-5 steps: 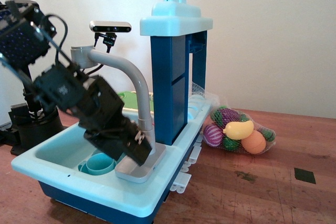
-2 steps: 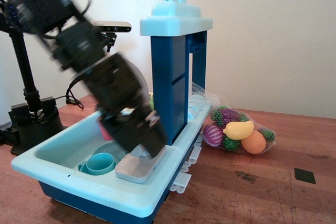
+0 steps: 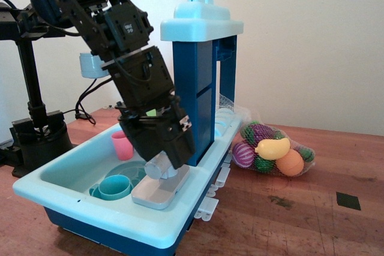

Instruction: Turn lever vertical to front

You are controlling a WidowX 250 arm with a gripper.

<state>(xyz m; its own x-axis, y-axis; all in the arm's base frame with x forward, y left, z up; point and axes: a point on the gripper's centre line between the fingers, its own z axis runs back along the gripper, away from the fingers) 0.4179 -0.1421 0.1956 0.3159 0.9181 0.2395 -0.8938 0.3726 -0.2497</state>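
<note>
The grey toy faucet stands at the front right of the light blue sink (image 3: pixel 72 208), on its flat grey base plate (image 3: pixel 157 195). My black arm covers most of the spout; only its tip (image 3: pixel 93 65) shows to the left. My gripper (image 3: pixel 173 155) points down at the faucet's lower column, just above the base plate. A short round grey part (image 3: pixel 158 166), column or lever, shows right under the fingers and touches them. The fingers hide the lever's position. I cannot tell whether the jaws are open or shut.
A pink cup (image 3: pixel 122 144) and teal cups (image 3: pixel 114 186) sit in the basin. A tall blue tower (image 3: pixel 198 100) rises right behind the faucet. A mesh bag of toy fruit (image 3: pixel 273 150) lies on the wooden table to the right. A black stand (image 3: pixel 33 118) is at the left.
My arm has swung up and to the right, from the left of the faucet to in front of it. The gripper now sits at the lower column and hides the spout.
</note>
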